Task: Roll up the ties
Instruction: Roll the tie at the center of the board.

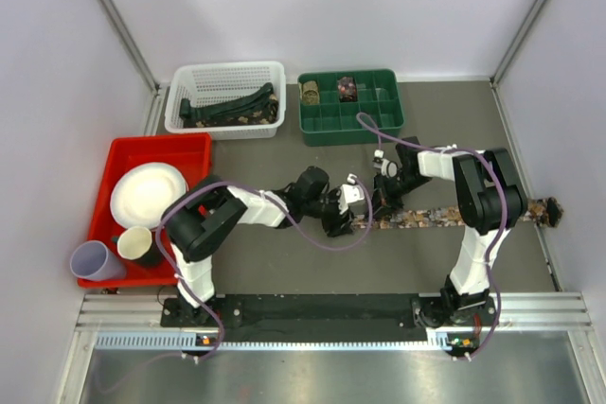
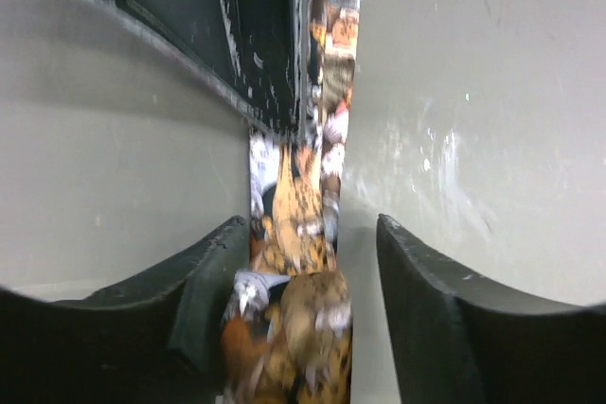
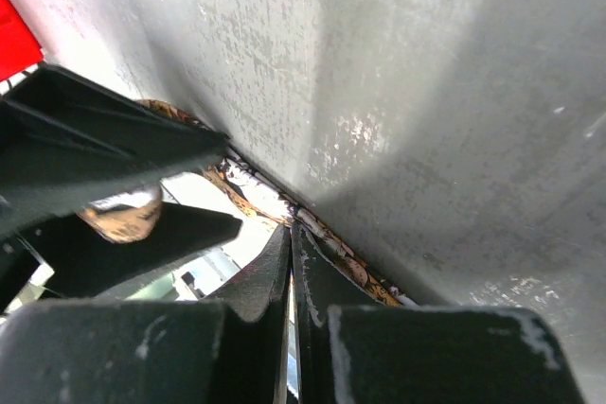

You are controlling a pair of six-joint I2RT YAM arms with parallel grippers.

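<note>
While the coil is only a loose first fold, the priority is a tight core. The floral tie lies flat from mid-desk to the desk's right edge, with its started coil at the mid-desk end. The left end effector is spread around that coil; its fingers flank it, with a visible gap on one side, so it's not clamped. The right end effector is pressed together with its tips low on the strip's edge; I can't tell if they pinch it or just pin it. My take: close the left on the coil squarely, roll along the strip's centreline, and use the right to pin the flat run so it doesn't skew or drag. The risk is the coil going cone-shaped. The left wrist view shows coil state and finger gap, which are unreadable from above. The right wrist view shows the closed tips and the tie edge. Only the top view shows the full run, the rolled ties in the green tray and the dark ties in the white basket, both along the far edge.
</note>
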